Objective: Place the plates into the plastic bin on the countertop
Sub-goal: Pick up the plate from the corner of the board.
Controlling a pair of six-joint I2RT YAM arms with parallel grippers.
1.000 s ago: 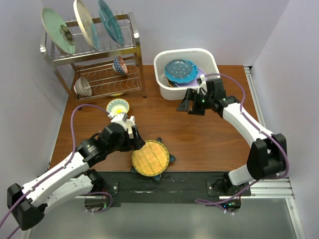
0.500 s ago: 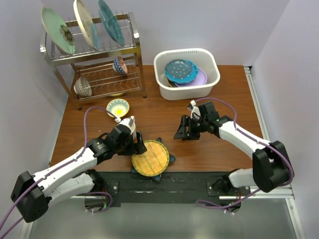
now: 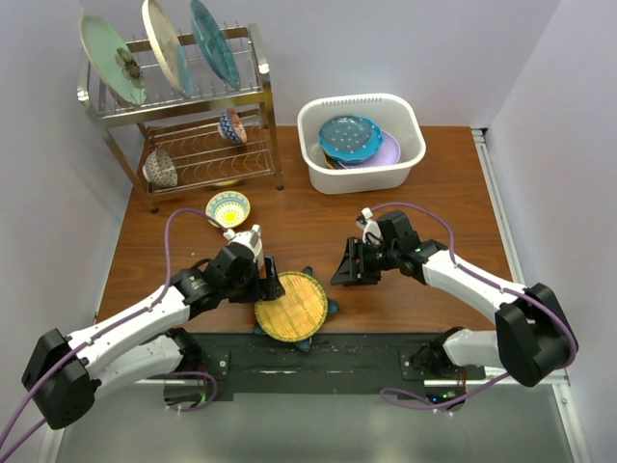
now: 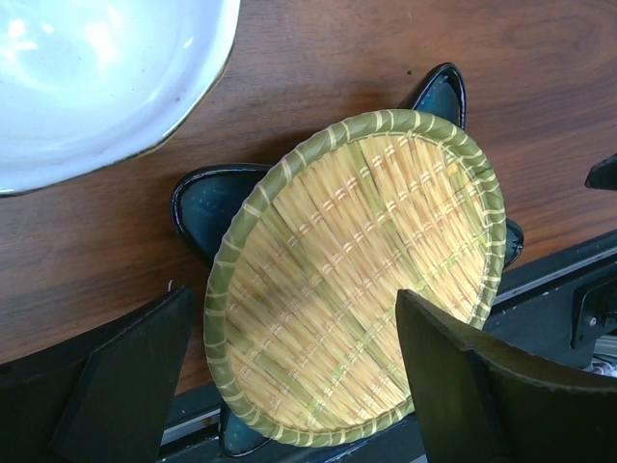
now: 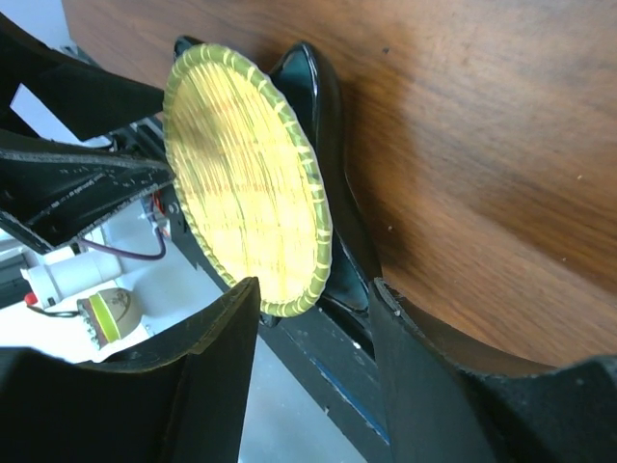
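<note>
An amber woven plate (image 3: 289,306) lies on a teal star-shaped plate (image 3: 332,309) at the countertop's (image 3: 308,227) near edge. My left gripper (image 3: 270,286) is open at the amber plate's left rim; in the left wrist view its fingers straddle the amber plate (image 4: 357,280) above the star plate (image 4: 207,198). My right gripper (image 3: 344,270) is open and empty, just right of and above the stack, which shows in its wrist view (image 5: 241,164). The white plastic bin (image 3: 310,145) holds a blue dotted plate (image 3: 349,137) over a lavender one (image 3: 390,149).
A steel wire rack (image 3: 260,106) at the back left holds a mint plate (image 3: 111,58), a pale striped-rim plate (image 3: 164,43) and a dark teal plate (image 3: 214,40), with small bowls below. A patterned bowl (image 3: 228,207) sits just behind my left gripper.
My right arm has swung from the bin down to the near middle, beside the amber plate. My left gripper has edged closer to the plate's left rim.
</note>
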